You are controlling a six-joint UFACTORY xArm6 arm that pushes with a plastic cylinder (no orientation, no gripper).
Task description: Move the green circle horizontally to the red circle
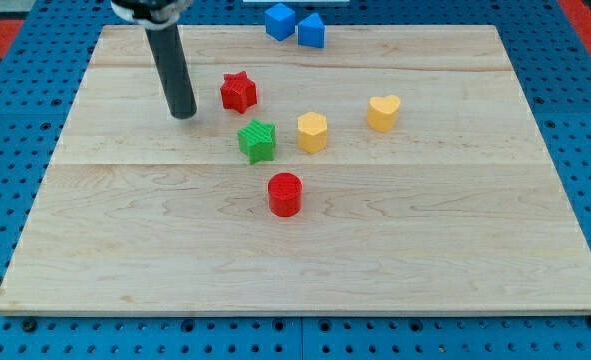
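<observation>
My tip point(183, 115) rests on the wooden board point(125, 250) in its upper left part. The red circle point(285, 194), a short cylinder, sits near the board's middle, below and to the right of the tip. The only green block point(257, 140) looks like a star, not a circle; it lies just above and left of the red circle and to the right of the tip, a small gap apart. The tip touches no block.
A red star point(238, 92) sits just right of the rod. A yellow hexagon point(312, 132) lies right of the green block, a yellow heart point(382, 113) further right. Two blue blocks point(280, 20) point(311, 31) sit at the board's top edge.
</observation>
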